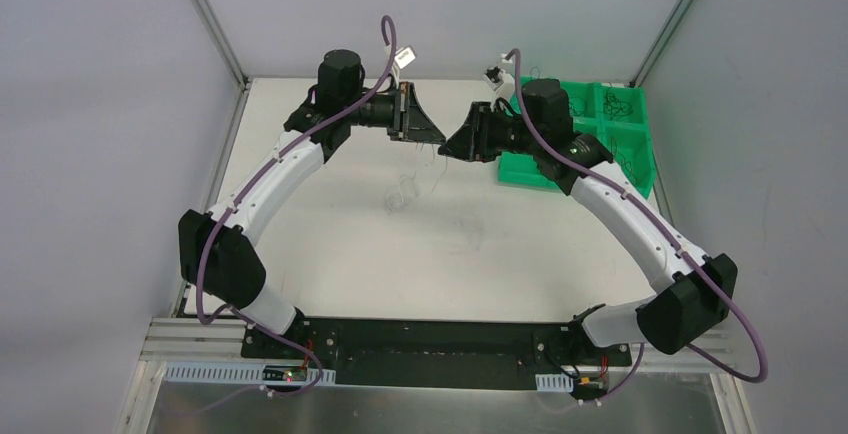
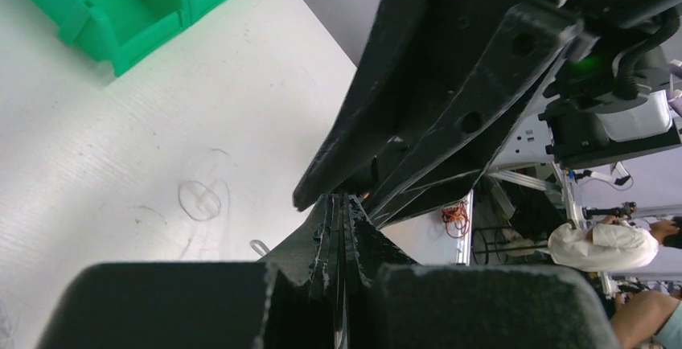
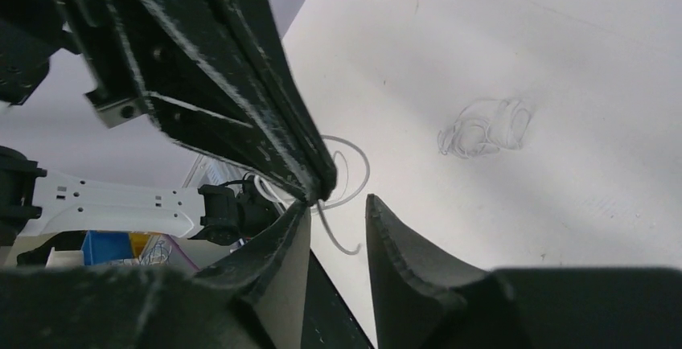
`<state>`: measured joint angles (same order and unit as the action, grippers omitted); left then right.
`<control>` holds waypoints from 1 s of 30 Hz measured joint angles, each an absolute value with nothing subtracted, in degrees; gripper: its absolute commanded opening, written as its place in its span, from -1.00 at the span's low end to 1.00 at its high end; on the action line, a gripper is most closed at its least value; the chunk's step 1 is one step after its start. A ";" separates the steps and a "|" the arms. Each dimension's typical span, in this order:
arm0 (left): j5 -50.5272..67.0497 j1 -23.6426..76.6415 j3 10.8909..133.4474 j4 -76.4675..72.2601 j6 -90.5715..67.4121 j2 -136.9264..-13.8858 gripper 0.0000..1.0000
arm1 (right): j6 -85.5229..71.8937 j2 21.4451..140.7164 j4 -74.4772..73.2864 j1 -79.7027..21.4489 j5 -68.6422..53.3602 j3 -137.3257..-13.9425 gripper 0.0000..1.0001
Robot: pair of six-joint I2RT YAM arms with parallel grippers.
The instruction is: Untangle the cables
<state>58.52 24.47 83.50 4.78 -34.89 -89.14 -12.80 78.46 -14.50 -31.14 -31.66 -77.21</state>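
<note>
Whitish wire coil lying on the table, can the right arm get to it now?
Probably yes: the coil lies on bare table, nothing over it, and the right fingers stand open.

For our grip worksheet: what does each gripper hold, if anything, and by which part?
Left gripper pinches a whitish wire by its loop. Right gripper is open, holding nothing.

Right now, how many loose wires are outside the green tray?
3: two whitish coils on the table, a whitish loop dangling from the shut left gripper. Fainter ones may be missed.
</note>
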 measured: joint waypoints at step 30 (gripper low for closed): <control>52.93 10.35 85.52 8.93 -27.03 -90.21 0.98 | -6.59 77.87 -19.68 -15.09 -27.83 -95.94 -1.00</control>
